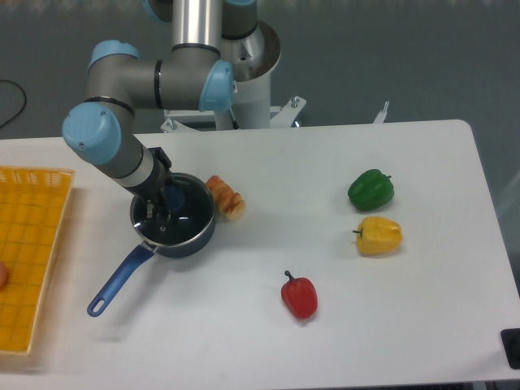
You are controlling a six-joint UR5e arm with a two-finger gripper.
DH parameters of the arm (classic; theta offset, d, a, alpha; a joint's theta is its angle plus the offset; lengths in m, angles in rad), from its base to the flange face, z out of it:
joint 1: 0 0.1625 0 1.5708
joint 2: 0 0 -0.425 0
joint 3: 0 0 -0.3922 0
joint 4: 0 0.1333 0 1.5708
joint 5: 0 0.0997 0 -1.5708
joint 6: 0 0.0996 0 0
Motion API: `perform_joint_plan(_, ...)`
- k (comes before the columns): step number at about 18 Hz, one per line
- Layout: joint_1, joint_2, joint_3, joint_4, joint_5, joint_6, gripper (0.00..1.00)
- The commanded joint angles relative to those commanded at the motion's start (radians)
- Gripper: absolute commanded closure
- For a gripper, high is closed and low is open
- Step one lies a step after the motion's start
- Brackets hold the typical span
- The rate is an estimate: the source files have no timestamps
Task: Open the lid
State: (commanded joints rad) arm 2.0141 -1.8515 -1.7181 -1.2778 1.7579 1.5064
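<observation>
Worktop (pixel 341 325) is white. Arm (pixel 130 89) reaches down at the left. Yellow tray (pixel 32 244) lies at the left edge. Dark blue saucepan (pixel 183 240) has its handle pointing front-left. Lid (pixel 191 213) sits on the saucepan, glass, blue knob partly hidden. Pincer (pixel 162 207) is down over the knob; can't tell if closed on it. Green pepper (pixel 371 188), yellow pepper (pixel 379 236), red pepper (pixel 300 296) sit right. Pastry (pixel 226 197) touches the pan's right side.

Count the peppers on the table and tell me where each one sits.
3. The green pepper sits at the right, the yellow pepper just in front of it, and the red pepper near the front centre. None seems hidden.
</observation>
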Motion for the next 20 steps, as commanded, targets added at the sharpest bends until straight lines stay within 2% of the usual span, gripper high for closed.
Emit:
perform_joint_plan(2,0.000,0.000,0.011,-0.008,0.000,0.000,0.33)
perform_joint_plan(6,0.031,0.000,0.077,-0.070,-0.011,0.002,0.34)
perform_joint_plan(15,0.078,-0.008,0.136,-0.071,-0.037,0.002,0.34)
perform_joint_plan(20,0.106,0.002,0.121,-0.072,-0.049,0.014,0.34)
